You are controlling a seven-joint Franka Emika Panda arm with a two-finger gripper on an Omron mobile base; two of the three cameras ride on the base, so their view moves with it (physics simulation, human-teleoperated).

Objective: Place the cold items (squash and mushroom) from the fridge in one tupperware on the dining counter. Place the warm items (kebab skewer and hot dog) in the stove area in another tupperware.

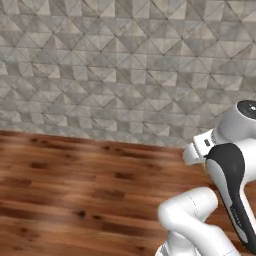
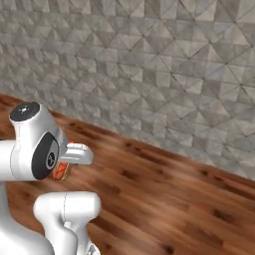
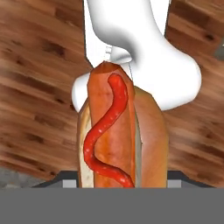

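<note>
The hot dog point(image 3: 118, 135), a sausage in a bun with a wavy red ketchup line, stands on end right in front of the hand camera, held in my gripper point(image 3: 122, 177). The fingertips show on either side of the bun. From the right base view, a small orange-red part of the hot dog point(image 2: 62, 171) peeks out below the white hand, behind the arm's upper joint. The squash, mushroom, kebab skewer and tupperwares are out of view.
A brown wood-grain surface point(image 1: 75, 190) spreads below the arm and runs up to a grey wall of triangular tiles point(image 1: 125, 65). My folded arm's white links point(image 2: 64, 209) sit close under the hand.
</note>
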